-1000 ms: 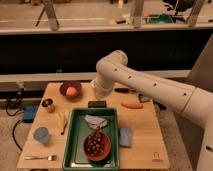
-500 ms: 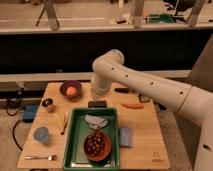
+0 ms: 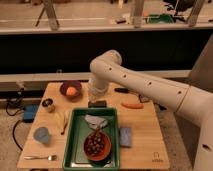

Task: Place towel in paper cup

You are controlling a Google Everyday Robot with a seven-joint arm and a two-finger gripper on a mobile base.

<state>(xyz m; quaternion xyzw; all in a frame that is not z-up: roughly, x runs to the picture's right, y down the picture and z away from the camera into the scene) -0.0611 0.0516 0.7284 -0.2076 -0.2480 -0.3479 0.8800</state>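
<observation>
Your arm is reaching in from the right, bending at the elbow and pointing down, its gripper [image 3: 97,104] hanging at the green tray's [image 3: 71,142] far rim; whether it is spread or closed, you cannot tell. The towel [image 3: 95,120] is lying in the tray just below the gripper, and the paper cup [image 3: 41,135] is standing well apart to the gripper's left.

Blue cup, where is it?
In the camera view, the blue cup sits left of the green tray, just beyond the fork; the gripper is at the tray's far edge.

the gripper [image 3: 97,104] hung at the green tray's [image 3: 75,142] far rim, towel [image 3: 96,121] just before it, blue cup [image 3: 41,135] well apart.
</observation>
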